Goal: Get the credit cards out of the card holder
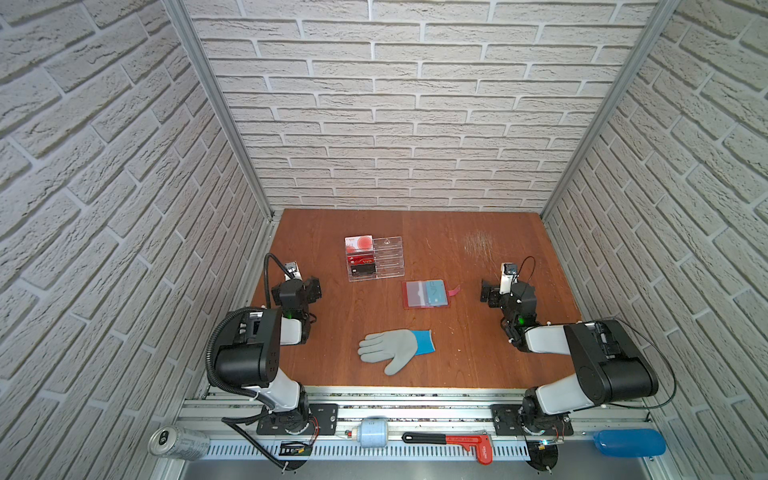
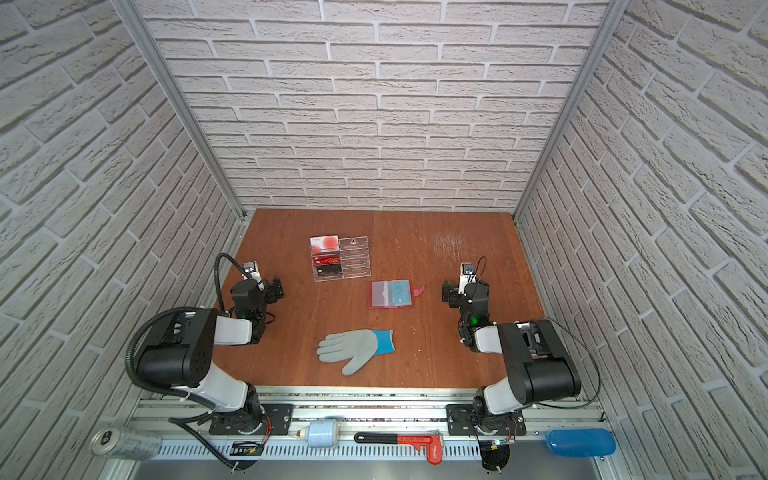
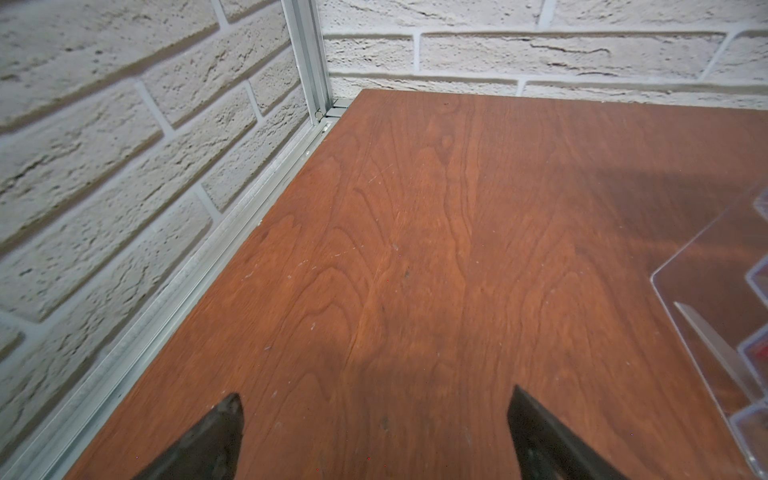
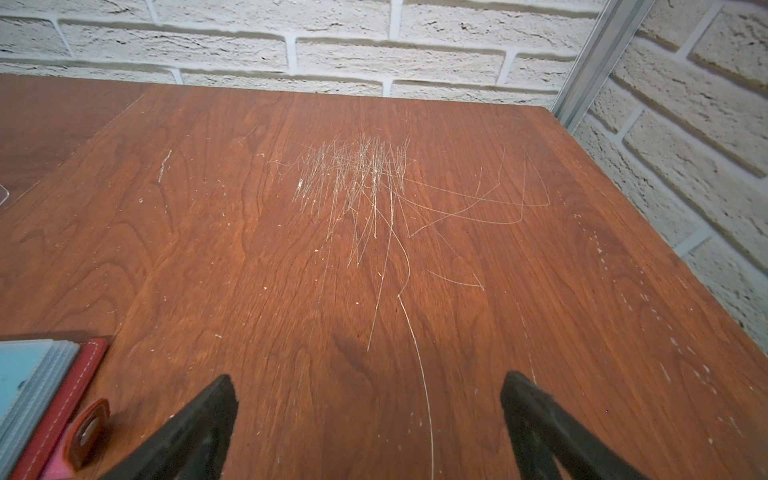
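Note:
The dark red card holder (image 1: 417, 306) (image 2: 380, 306) lies open near the table's middle, clear sleeves up, its strap tab (image 1: 455, 289) pointing right. A light blue credit card (image 1: 435, 292) (image 2: 401, 292) sits in its right-hand sleeve. A dark red card with gold lettering (image 1: 361, 261) (image 2: 327, 261) stands in the clear acrylic stand. My left gripper (image 1: 309, 289) (image 3: 376, 411) hovers open at the left, near the stand, with bare wood between its fingers. My right gripper (image 1: 488, 293) (image 4: 368, 399) hangs open just right of the holder (image 4: 62, 399), holding nothing.
The clear acrylic tiered stand (image 1: 388, 257) (image 3: 715, 299) behind the holder also carries a white card with red circles (image 1: 359, 245) and a black card (image 1: 363, 270). A grey and blue glove (image 1: 395, 349) lies in front. A can (image 1: 178, 442) and a red tool (image 1: 457, 442) rest on the front rail.

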You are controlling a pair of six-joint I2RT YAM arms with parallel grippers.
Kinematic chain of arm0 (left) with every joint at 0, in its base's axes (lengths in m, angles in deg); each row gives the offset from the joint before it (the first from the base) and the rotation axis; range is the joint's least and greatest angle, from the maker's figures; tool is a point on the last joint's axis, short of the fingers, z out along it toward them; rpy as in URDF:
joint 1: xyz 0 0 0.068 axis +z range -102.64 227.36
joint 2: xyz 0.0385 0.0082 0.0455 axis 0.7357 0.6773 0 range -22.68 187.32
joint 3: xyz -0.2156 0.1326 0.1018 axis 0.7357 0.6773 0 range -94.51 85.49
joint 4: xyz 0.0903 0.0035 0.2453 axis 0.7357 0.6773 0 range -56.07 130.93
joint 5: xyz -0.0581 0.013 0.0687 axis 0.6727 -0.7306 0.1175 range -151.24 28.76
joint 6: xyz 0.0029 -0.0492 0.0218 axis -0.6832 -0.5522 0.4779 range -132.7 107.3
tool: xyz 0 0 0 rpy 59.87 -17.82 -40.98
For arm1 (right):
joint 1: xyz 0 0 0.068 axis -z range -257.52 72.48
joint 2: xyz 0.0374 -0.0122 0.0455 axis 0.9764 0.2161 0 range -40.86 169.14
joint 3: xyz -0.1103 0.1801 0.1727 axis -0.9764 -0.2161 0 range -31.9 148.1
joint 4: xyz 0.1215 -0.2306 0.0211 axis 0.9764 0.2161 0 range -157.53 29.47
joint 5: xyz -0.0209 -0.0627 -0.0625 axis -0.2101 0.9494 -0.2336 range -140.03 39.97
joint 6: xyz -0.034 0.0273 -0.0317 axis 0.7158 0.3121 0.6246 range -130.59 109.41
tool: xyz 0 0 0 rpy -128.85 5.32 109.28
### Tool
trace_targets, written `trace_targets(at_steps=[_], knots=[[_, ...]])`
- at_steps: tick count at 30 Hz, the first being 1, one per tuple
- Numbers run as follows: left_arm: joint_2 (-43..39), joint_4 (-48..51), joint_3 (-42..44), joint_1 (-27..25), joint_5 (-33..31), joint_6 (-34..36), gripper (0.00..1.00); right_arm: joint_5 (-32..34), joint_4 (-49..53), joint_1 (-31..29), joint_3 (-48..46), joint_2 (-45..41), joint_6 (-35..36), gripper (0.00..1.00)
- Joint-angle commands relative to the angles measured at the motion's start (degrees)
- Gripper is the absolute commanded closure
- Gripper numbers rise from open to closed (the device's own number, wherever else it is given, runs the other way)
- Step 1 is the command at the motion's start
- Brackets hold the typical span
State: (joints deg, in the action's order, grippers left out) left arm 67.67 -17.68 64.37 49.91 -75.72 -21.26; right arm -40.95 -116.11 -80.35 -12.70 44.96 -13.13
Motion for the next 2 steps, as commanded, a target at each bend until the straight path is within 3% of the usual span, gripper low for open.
trace_targets(at_steps=[1, 2], knots=[[-0.2, -4.3, 0.6, 0.0, 0.0, 0.8, 0.02, -0.5, -1.0, 0.2, 0.4, -1.5, 0.0, 0.00], [-0.2, -4.3, 0.6, -0.1, 0.0, 0.8, 0.02, -0.5, -0.9, 0.2, 0.4, -1.5, 0.0, 0.00]])
